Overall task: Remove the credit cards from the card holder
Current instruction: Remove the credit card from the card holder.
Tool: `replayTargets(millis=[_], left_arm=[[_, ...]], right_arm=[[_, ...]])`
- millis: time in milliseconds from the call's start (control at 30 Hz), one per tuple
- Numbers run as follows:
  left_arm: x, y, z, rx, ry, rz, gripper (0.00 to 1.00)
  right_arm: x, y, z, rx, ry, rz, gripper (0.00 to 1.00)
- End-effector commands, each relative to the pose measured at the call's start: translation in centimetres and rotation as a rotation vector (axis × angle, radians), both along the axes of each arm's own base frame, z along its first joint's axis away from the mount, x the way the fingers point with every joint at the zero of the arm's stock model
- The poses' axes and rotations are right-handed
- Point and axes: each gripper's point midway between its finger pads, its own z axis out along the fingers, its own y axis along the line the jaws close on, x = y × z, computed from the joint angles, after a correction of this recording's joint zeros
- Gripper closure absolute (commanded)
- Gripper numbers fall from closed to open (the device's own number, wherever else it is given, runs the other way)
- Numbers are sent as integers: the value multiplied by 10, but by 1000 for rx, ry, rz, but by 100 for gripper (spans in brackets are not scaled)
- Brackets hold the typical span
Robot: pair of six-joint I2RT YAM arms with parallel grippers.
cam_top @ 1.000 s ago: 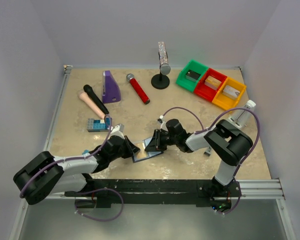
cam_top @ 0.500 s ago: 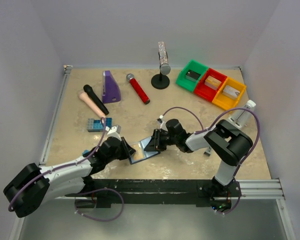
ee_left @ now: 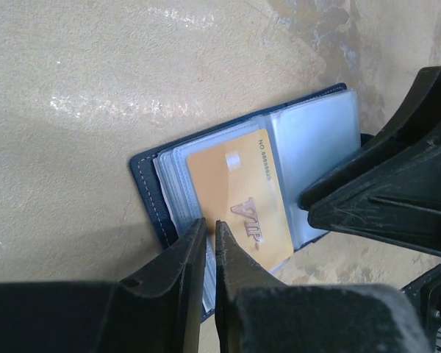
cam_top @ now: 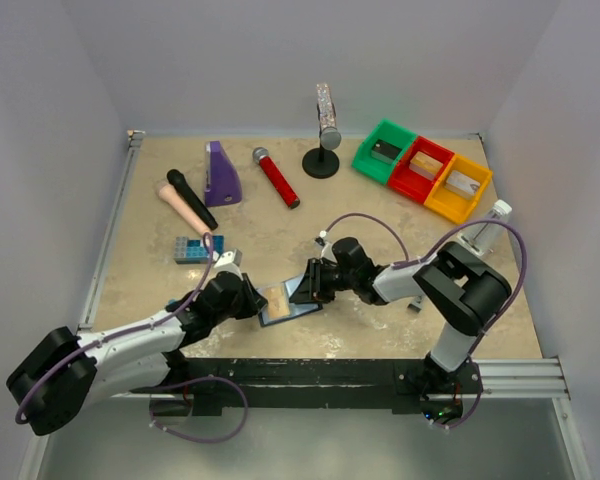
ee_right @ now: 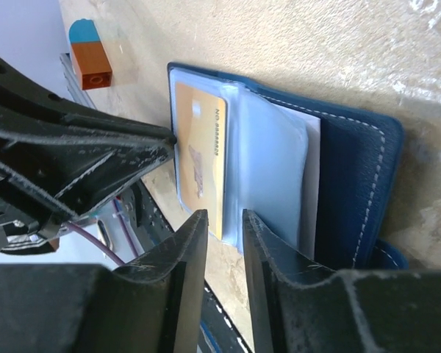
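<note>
The card holder [cam_top: 305, 306] lies open and flat near the table's front edge, dark navy with clear sleeves. An orange-gold credit card [cam_top: 277, 300] shows in its left sleeve [ee_left: 239, 202] [ee_right: 201, 154]. The sleeve beside it [ee_left: 312, 140] looks pale and silvery. My left gripper [cam_top: 254, 300] [ee_left: 211, 223] is at the holder's left end, jaws parted by a thin slit over the sleeve edges. My right gripper [cam_top: 309, 288] [ee_right: 225, 214] is at the holder's right end. It is open, with bare table between its fingers and one finger over the pale sleeve [ee_right: 268, 169].
A blue studded block [cam_top: 193, 249] lies left of the arms, with an orange and teal brick [ee_right: 88, 55] near the left arm. Farther back are a black microphone [cam_top: 190, 197], a purple stand [cam_top: 221, 173], a red microphone [cam_top: 277, 177], a glitter microphone on a stand [cam_top: 326, 128] and green, red and yellow bins [cam_top: 420, 170].
The holder still lies flat and open with the orange card showing. Both grippers' jaws have parted a little.
</note>
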Motion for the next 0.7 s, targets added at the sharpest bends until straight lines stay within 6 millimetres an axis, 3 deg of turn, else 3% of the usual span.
replayTargets(millis=[0,200,367,567,667], left_arm=[[-5,19,-25,119,49,29,87],[-5,26,-34,159,61,42,94],[-5,26,-35,170,62,38,95],[-4,26,-35,169,57,38,95],[-4,25,-35,164,54,38,95]], right_arm=[[5,-2,16,-12,-72,9,67],[3,-12,30,-31,-113,-6,59],[1,-12,72,10,-185,5,56],[-9,7,122,64,-261,72,55],[-14,19,123,50,-256,101,55]])
